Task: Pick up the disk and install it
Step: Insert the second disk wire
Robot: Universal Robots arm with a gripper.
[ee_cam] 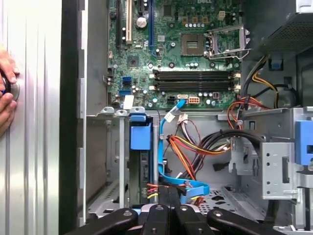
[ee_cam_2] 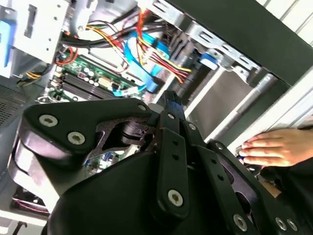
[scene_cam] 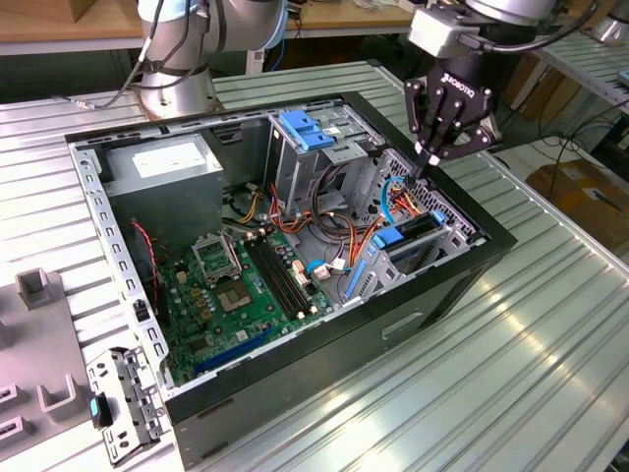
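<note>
- The gripper (scene_cam: 433,157) is seen above the front corner of the open computer case (scene_cam: 462,280), pointed down into it, with its fingers pressed together and nothing pinched between them (a posture judged suited to pushing rather than grasping).
- The disk (ee_cam: 145,169) is found just under the fingertips, standing on edge in the lower drive bay, with the blue tab of its carrier uppermost. It appears to be seated in the bay or nearly so, though how deep cannot be told.
- A blue flat cable (ee_cam: 182,182) and a bundle of orange, yellow and red wires (ee_cam: 195,147) are draped right beside the bay. They are judged the nearest hindrance, as they lie close to where the fingers descend.
- Farther in, the motherboard (scene_cam: 241,285) is laid flat on the case floor, with its memory slots (ee_cam: 194,81) bare. It is kept well apart from the gripper.
- The upper metal cage with a blue latch (scene_cam: 305,128) is set against the far wall, and the grey power supply (scene_cam: 162,167) is placed in the far corner.
- A person's hand (ee_cam_2: 274,147) is rested on the ribbed table (scene_cam: 531,374) just outside the case wall (close to the arm's working space, so a risk is judged there).
- A loose metal bracket (scene_cam: 128,398) is left on the table at the exterior view's left.
</note>
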